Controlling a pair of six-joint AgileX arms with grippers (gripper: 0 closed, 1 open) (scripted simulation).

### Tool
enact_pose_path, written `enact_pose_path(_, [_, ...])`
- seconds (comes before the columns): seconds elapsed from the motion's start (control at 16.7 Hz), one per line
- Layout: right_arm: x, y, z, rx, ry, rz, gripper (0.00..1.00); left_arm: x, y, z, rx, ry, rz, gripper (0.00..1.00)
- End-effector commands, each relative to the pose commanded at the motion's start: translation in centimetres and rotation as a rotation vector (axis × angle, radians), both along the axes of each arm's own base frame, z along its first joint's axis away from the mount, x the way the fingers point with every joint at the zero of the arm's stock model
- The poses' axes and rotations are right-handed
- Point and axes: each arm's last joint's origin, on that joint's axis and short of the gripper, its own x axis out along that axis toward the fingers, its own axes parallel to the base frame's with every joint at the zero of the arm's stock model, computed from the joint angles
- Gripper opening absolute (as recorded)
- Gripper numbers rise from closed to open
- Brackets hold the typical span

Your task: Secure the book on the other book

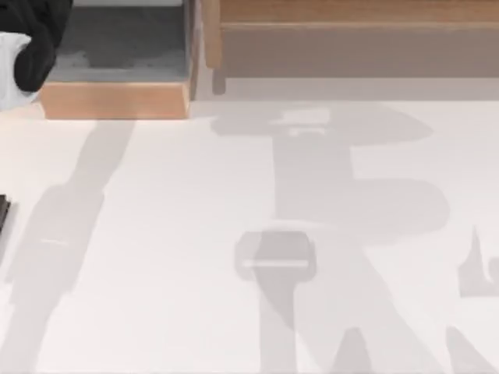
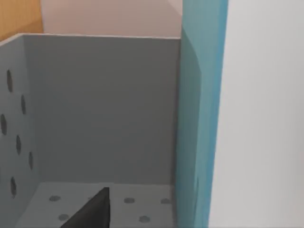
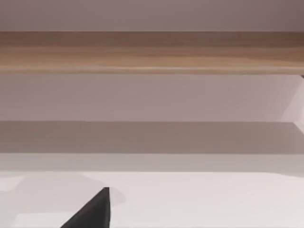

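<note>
Book, a tall teal hardback slab (image 2: 199, 118), stands upright with its long axis vertical beside a grey dotted box wall (image 2: 99, 104), just ahead of the left gripper (image 2: 92, 211), the nearer arm, whose finger spread I cannot tell.

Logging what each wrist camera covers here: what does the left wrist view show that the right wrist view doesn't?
Left wrist view: a grey compartment with dark dots on its wall and floor, and an upright teal slab, possibly a book. Right wrist view: a long wooden rail across a pale wall. Both: a white surface and a dark wedge close to the camera.
</note>
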Motion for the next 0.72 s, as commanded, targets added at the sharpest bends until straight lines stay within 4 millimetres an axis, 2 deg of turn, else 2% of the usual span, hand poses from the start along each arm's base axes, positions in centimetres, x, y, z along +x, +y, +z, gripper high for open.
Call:
enact_pose_path(0.42, [0.0, 0.0, 0.0, 0.0, 0.0, 0.0, 1.0, 2.8, -0.2, 0.0, -0.001, -0.003, -0.003, 1.0])
enact_pose_path(0.66, [0.0, 0.0, 0.0, 0.0, 0.0, 0.0, 1.0, 3.0, -0.3, 0.0, -0.001, -0.003, -0.003, 1.0])
enact_pose_path(0.72, [0.0, 0.0, 0.0, 0.0, 0.0, 0.0, 1.0, 3.0, -0.3, 0.0, -0.001, -0.003, -0.003, 0.92])
